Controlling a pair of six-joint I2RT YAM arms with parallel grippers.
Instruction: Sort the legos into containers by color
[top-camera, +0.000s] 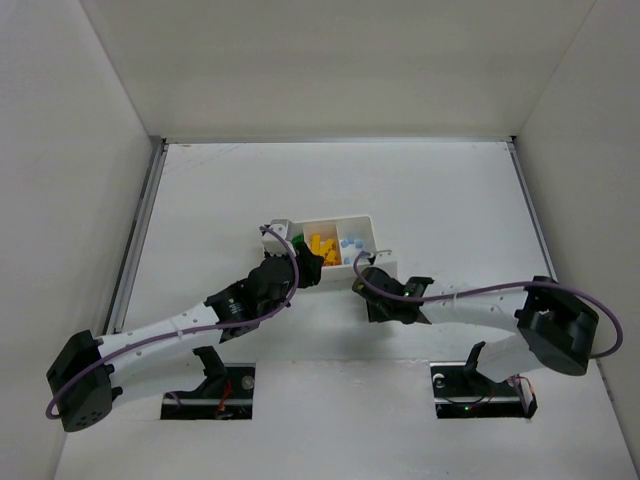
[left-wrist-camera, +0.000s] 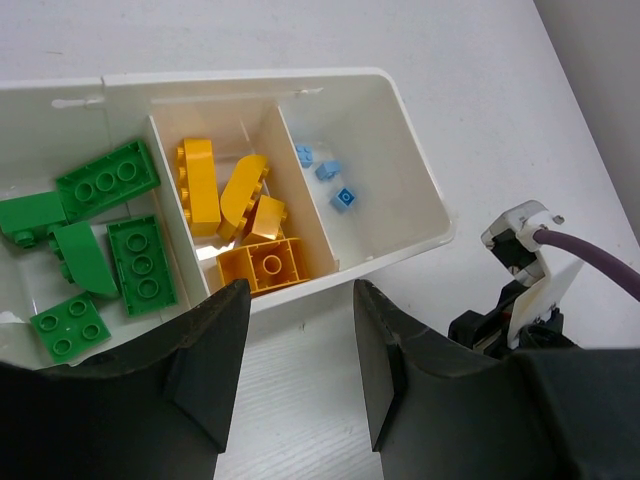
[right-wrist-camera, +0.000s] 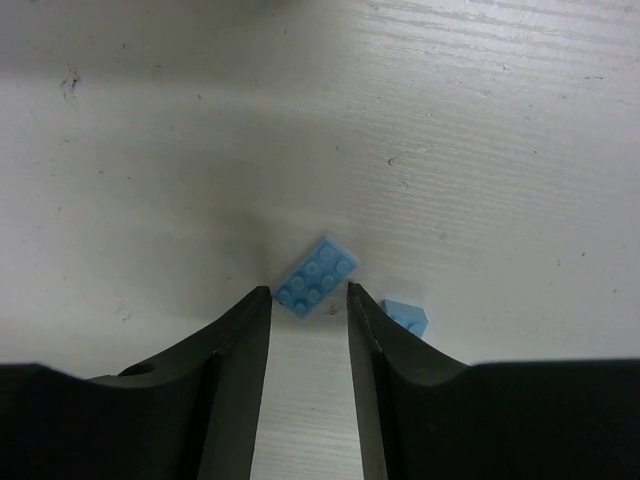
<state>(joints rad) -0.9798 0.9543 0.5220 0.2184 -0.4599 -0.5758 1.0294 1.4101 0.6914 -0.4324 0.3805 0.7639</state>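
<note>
The white tray (top-camera: 368, 222) sits mid-table. In the left wrist view its rim (left-wrist-camera: 420, 150) frames three compartments: green bricks (left-wrist-camera: 108, 178) on the left, yellow-orange bricks (left-wrist-camera: 245, 195) in the middle, tiny light-blue bricks (left-wrist-camera: 343, 197) on the right. My left gripper (left-wrist-camera: 298, 375) is open and empty just in front of the tray, above bare table. My right gripper (right-wrist-camera: 308, 300) is open, its tips either side of a flat light-blue brick (right-wrist-camera: 318, 273) on the table; a smaller light-blue brick (right-wrist-camera: 407, 315) lies just right of the right finger. In the top view both grippers (top-camera: 385, 300) sit near the tray's front.
White walls enclose the table on three sides. The right arm's purple cable and white connector (left-wrist-camera: 530, 250) lie just right of the tray in the left wrist view. Both arm bases (top-camera: 215, 385) sit at the near edge.
</note>
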